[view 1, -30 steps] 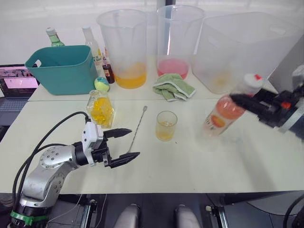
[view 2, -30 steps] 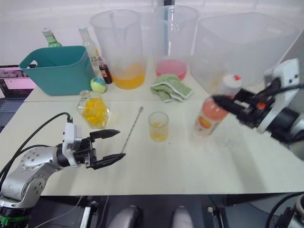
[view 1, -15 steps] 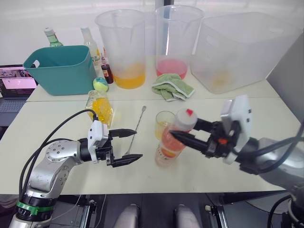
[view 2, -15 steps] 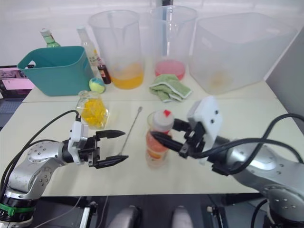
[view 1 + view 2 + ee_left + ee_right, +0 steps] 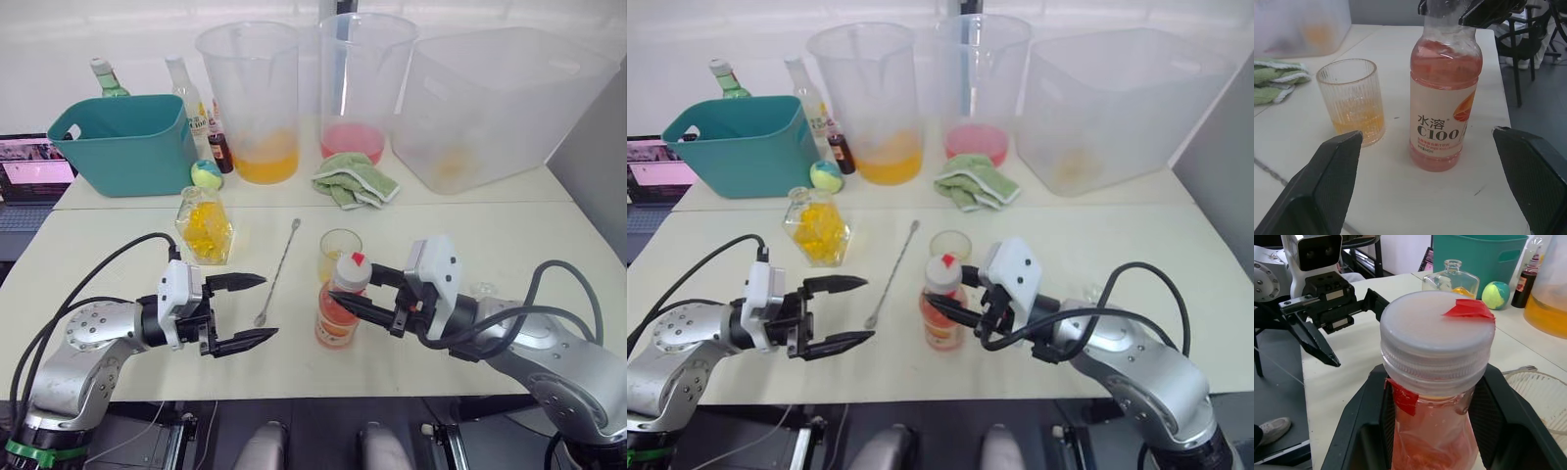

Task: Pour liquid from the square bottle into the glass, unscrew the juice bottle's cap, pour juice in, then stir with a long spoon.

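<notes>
Cream table (image 5: 549, 245): juice bottle (image 5: 339, 311) upright near front edge, pink liquid, white cap (image 5: 353, 266) on, red mark. Right gripper (image 5: 362, 294) clamps its neck. Glass (image 5: 338, 253) just behind, yellow liquid. Left gripper (image 5: 248, 311) wide open, empty, long spoon between it and bottle.

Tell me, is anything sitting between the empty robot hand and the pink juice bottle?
Yes. The left gripper, jaws open, faces the juice bottle across the table. The long spoon lies between them, the glass behind. The right gripper holds the bottle's neck.
</notes>
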Motion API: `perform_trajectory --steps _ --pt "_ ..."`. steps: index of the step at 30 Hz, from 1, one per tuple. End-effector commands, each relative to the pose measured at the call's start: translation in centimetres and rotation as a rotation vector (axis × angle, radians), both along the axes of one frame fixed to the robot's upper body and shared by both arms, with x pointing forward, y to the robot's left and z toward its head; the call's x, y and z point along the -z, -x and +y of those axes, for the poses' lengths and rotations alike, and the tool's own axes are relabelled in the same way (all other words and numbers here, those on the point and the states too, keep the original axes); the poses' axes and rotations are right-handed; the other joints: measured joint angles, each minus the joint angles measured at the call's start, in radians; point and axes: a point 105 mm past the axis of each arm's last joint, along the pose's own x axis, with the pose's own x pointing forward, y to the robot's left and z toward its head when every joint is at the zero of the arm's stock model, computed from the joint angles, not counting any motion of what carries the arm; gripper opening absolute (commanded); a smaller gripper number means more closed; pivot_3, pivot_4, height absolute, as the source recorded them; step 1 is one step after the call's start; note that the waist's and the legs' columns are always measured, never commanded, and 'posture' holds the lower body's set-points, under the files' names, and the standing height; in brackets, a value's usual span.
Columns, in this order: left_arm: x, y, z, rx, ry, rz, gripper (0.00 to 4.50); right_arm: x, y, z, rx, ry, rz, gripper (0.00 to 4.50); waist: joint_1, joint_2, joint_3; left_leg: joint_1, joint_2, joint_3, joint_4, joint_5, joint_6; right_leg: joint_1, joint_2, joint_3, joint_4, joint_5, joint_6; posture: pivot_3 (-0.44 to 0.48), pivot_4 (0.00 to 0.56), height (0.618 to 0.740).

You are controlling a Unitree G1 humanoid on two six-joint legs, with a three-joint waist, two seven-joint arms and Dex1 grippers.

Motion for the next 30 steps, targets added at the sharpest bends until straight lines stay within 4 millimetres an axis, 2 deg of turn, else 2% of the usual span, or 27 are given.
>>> perform_trajectory --steps 1,3,5,11,15,18,23,30 --pt "-1.7 0.9 0.2 0.022 0.001 -0.066 4.50 -0.7 0.0 -0.4 -0.017 -0.018 -0.032 1.53 0.000 0.000 0.000 0.000 0.000 0.000 0.000 0.000 0.000 0.000 0.000 0.000 0.000 0.000 0.000 0.000 0.150 0.738" --pt "-2.1 1.2 0.4 0.014 0.007 -0.060 4.50 -1.0 0.1 -0.7 -0.031 -0.015 -0.041 1.53 0.000 0.000 0.000 0.000 0.000 0.000 0.000 0.000 0.000 0.000 0.000 0.000 0.000 0.000 0.000 0.000 0.150 0.738" --pt "-2.4 1.5 0.7 0.010 0.010 -0.054 4.50 -1.4 0.1 -1.0 -0.045 -0.012 -0.048 2.54 0.001 0.000 0.000 0.000 0.001 0.000 0.000 0.000 0.000 0.000 0.000 0.001 0.000 0.000 0.000 0.000 0.150 0.738" --pt "-2.1 2.2 1.9 0.022 -0.037 -0.023 4.50 -2.7 -0.2 -1.9 -0.129 -0.018 -0.042 4.48 0.002 0.000 0.000 0.000 0.001 0.001 0.000 0.000 0.000 0.000 0.000 0.000 0.000 0.000 0.000 0.000 0.150 0.738" --pt "-2.0 1.9 1.8 0.035 -0.037 -0.025 4.50 -2.8 -0.5 -2.1 -0.233 -0.019 -0.009 4.48 0.004 0.000 0.000 0.000 0.001 0.001 0.000 0.000 0.000 0.000 0.001 0.000 -0.001 0.000 0.000 0.000 0.150 0.738" --pt "-2.1 1.4 1.4 0.046 -0.031 -0.036 4.50 -1.9 -1.4 -2.4 -0.318 -0.029 0.024 4.48 0.004 -0.001 0.000 0.000 0.001 0.001 0.000 0.000 0.000 0.000 0.001 0.000 -0.001 0.000 0.000 0.000 0.150 0.738" --pt "-2.0 1.3 1.2 0.070 -0.041 -0.036 4.50 -1.6 -2.9 -1.3 -0.436 -0.035 0.013 4.48 -0.007 0.000 0.000 0.000 0.002 0.001 0.000 0.000 0.000 -0.001 0.001 0.001 0.000 0.001 -0.001 0.000 0.150 0.738" --pt "-2.1 1.3 1.2 0.079 -0.054 -0.038 4.50 -0.9 -3.3 -0.5 -0.523 0.003 -0.005 4.48 -0.002 0.000 0.000 -0.001 0.002 0.000 -0.001 -0.001 -0.001 -0.002 0.002 0.000 0.000 0.001 -0.002 0.000 0.150 0.738"
